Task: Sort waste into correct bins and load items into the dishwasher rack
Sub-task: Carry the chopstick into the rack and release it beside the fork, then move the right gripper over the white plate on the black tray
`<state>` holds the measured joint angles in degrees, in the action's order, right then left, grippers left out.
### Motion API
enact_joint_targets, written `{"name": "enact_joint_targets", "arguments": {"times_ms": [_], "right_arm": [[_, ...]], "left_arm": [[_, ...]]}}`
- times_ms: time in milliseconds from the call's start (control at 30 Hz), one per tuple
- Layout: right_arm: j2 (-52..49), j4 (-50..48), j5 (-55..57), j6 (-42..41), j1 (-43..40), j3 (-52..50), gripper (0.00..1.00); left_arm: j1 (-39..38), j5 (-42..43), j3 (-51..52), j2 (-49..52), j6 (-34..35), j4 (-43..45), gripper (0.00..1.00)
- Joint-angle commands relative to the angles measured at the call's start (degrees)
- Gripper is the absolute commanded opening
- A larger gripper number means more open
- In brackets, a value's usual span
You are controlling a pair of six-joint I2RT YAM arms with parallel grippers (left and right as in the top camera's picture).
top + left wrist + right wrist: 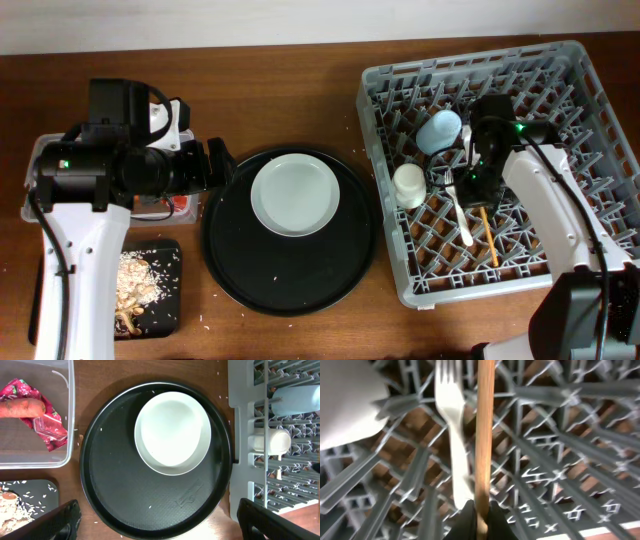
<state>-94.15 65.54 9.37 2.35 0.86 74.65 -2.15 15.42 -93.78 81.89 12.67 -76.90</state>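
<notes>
1. The right gripper [479,521] is pinched narrow around the middle of the thin wooden chopstick [484,435]. The stick runs straight out from between the fingers.
2. It is low inside the dishwasher rack [384,200], near the rack's middle. The chopstick slants toward the rack's front edge. Whether its far tip rests on the grid cannot be told.
3. The white plastic fork [451,440] lies just beside the chopstick on the rack floor, roughly parallel to it.
4. The cream cup [408,185] is by the rack's left wall, and the light-blue cup [440,130] is further back.
5. Risk: the grid openings look wider than the stick. If it is let go on a tilt, it could drop through or wedge between pegs.
6. Risk: a sideways pull-out could nudge the fork or snag the fingers on the pegs.
7. The left gripper [160,531] is spread wide and empty, left of the rack. It hangs over the round black tray [225,260], which carries the pale plate [295,193], not yet loaded.
</notes>
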Motion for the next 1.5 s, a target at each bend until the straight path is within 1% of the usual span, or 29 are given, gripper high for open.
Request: {"name": "enact_joint_targets", "arguments": {"times_ms": [0,67,167,233,333,467,533,767,900,1033,1067,1133,1167,1267,1333,1433,1467], "right_arm": [[0.0,-1.6,4.4,0.5,-0.3,-0.5,0.04],[0.0,-2.9,4.4,1.1,-0.3,-0.5,0.04],[0.0,-6.4,4.4,7.8,-0.3,-0.5,0.04],[-0.1,-8.7,4.5,9.5,-0.5,-0.5,0.04],[-0.1,-11.5,4.9,9.5,-2.2,-0.5,0.04],[-0.1,-12.5,4.5,9.4,-4.8,-0.5,0.04],[-0.1,-13.4,2.2,9.4,-5.5,-0.5,0.04],[-0.3,-15.1,1.3,9.4,-5.4,-0.5,0.04],[-2.3,-15.3,-1.9,9.4,-5.4,-0.5,0.04],[-3.4,-15.5,-1.9,9.4,-5.4,-0.5,0.04],[-3.4,-15.5,-1.9,9.4,-5.4,-0.5,0.13],[-3.4,-15.5,-1.9,9.4,-5.4,-0.5,0.41],[-3.4,-15.5,-1.9,9.4,-5.4,-0.5,0.47],[-3.3,-15.0,-1.8,9.2,-5.4,-0.2,0.48],[-3.1,-11.4,-1.9,8.7,-5.4,2.9,0.47],[-2.6,-4.1,-2.2,2.9,-5.4,10.5,0.47],[-2.6,-1.3,-4.3,0.2,-5.3,13.8,0.48]], "left_arm": [[0.2,-0.2,-1.0,-0.6,-0.7,0.1,0.99],[0.2,-0.2,-1.0,-0.6,-0.7,0.1,0.99],[0.2,-0.2,-1.0,-0.6,-0.7,0.1,0.99],[0.2,-0.2,-1.0,-0.6,-0.7,0.1,0.99],[0.2,-0.2,-1.0,-0.6,-0.7,0.1,0.99],[0.2,-0.2,-1.0,-0.6,-0.7,0.1,0.99],[0.2,-0.2,-1.0,-0.6,-0.7,0.1,0.99],[0.2,-0.2,-1.0,-0.6,-0.7,0.1,0.99],[0.2,-0.2,-1.0,-0.6,-0.7,0.1,0.99],[0.2,-0.2,-1.0,-0.6,-0.7,0.1,0.99],[0.2,-0.2,-1.0,-0.6,-0.7,0.1,0.99],[0.2,-0.2,-1.0,-0.6,-0.7,0.1,0.99],[0.2,-0.2,-1.0,-0.6,-0.7,0.1,0.99],[0.2,-0.2,-1.0,-0.6,-0.7,0.1,0.99],[0.2,-0.2,-1.0,-0.6,-0.7,0.1,0.99],[0.2,-0.2,-1.0,-0.6,-0.7,0.1,0.99],[0.2,-0.2,-1.0,-0.6,-0.7,0.1,0.99]]}}
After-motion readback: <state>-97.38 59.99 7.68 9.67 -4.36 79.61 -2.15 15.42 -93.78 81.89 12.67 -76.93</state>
